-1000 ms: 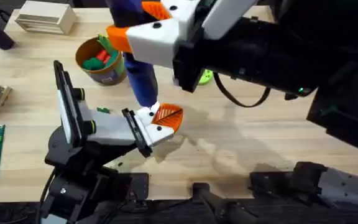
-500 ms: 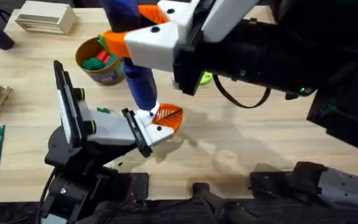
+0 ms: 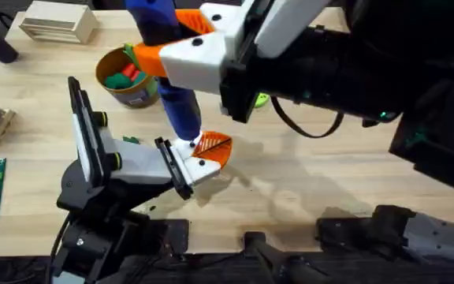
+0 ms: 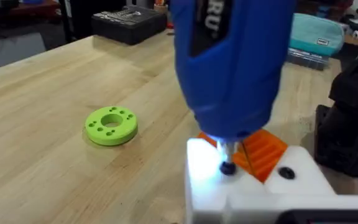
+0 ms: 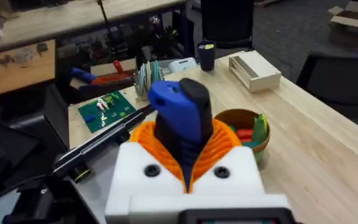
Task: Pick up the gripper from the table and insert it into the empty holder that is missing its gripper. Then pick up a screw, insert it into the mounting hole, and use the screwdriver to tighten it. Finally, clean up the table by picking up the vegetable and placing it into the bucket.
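The right gripper squeezes the blue screwdriver by its fat, hard middle, tip down on the white holder. It looks smooth, so grip firmly

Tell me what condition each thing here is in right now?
screwdriver: upright, clamped in the right gripper, bit on the screw.
gripper: orange tip seated in the holder.
bucket: upright, toy pieces inside.
vegetable: lying on the table, not binned.
lime-green ring: flat on the table.
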